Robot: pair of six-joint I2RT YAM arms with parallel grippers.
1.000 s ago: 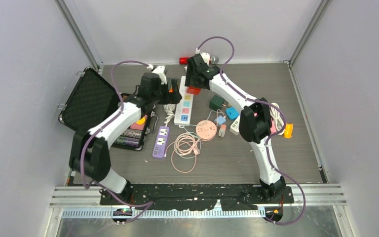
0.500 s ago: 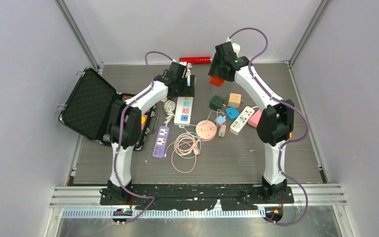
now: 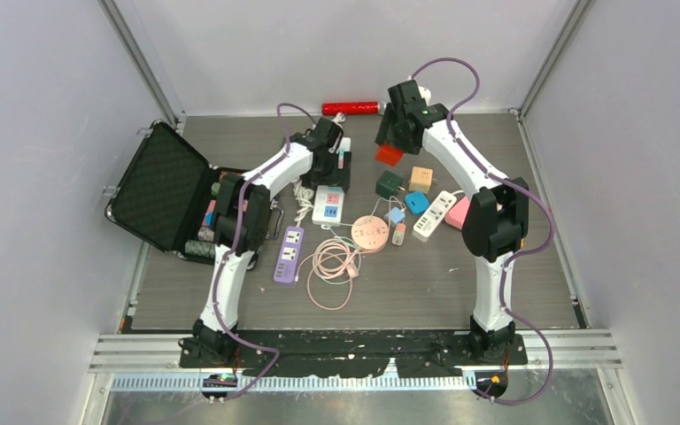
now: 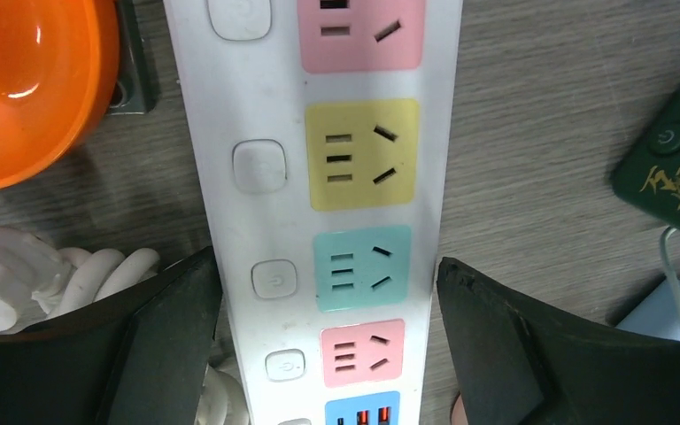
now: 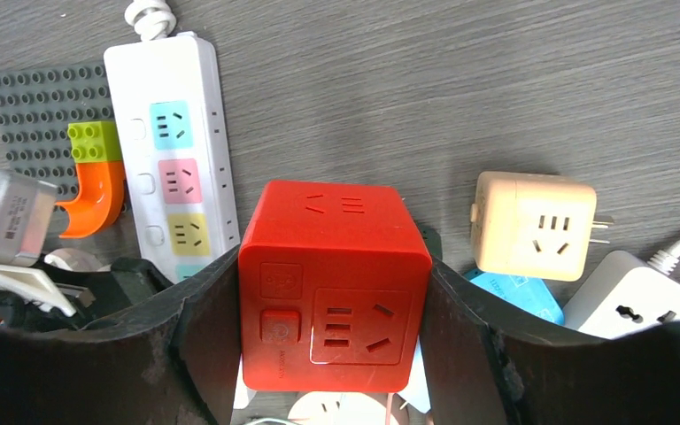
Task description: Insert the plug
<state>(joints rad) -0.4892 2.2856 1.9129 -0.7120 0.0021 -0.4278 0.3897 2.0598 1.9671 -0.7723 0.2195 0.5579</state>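
Observation:
The plug is a red cube adapter (image 5: 332,283) with a socket face and a button. My right gripper (image 5: 332,345) is shut on its two sides and holds it above the table, right of the strip's far end; it also shows in the top view (image 3: 390,152). The white power strip (image 4: 336,177) has pink, yellow, teal and pink sockets, each with a switch. My left gripper (image 4: 328,345) straddles it at the teal and pink sockets, one finger against each long side. In the top view my left gripper (image 3: 329,170) hides the strip's far half (image 3: 328,206).
An open black case (image 3: 155,190) stands at the left. A purple strip (image 3: 289,254), a pink cable (image 3: 332,266), a round pink socket (image 3: 371,232), a green cube (image 3: 389,183), a beige cube (image 5: 536,221) and a blue adapter (image 3: 417,202) lie nearby. An orange piece (image 4: 27,88) lies left of the strip.
My right gripper carried the red cube from over the strip to the right. My left arm came down onto the strip, moving a little nearer.

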